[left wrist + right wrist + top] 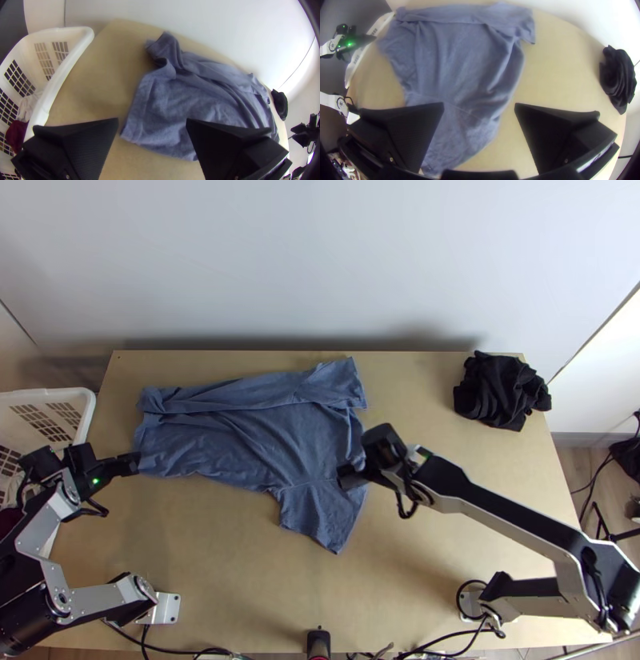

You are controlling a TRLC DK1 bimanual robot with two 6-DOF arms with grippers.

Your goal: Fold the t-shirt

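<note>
A blue t-shirt lies across the table's left and middle, its far long edge folded over in a strip and one sleeve spread toward the near side. My left gripper is at the shirt's left hem corner. My right gripper hangs over the shirt's right part, near the spread sleeve. In the left wrist view my left gripper stands open beside the shirt. My right gripper is open in the right wrist view, with part of the shirt between and beyond its fingers.
A bunched black cloth lies at the table's far right corner. The white laundry basket with cloth inside stands against the left edge. A wall rises behind the table. Bare wood lies along the near side.
</note>
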